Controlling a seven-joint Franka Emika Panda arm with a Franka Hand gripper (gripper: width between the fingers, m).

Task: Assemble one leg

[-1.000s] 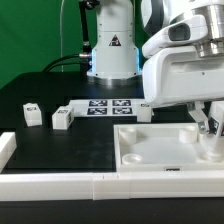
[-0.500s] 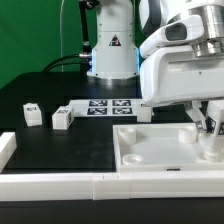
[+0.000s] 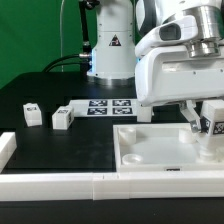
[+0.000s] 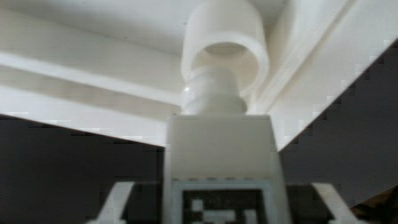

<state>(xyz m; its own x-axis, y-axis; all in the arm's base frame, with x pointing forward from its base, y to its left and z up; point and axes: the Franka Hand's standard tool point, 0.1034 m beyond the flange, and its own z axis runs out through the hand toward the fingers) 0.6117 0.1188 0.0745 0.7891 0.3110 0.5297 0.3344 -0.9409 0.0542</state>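
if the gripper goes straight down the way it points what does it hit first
Probably the white tray, near its corner on the exterior view's right. The held leg reaches below the gripper, so the leg would touch it first; depth is unclear.

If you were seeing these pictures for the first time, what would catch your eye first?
The bulky white robot arm fills the exterior view's right, its gripper holding a small white plastic leg with a black-and-white marker by the right edge of the large white square tray-like panel. Two similar loose legs stand on the black table at that view's left.
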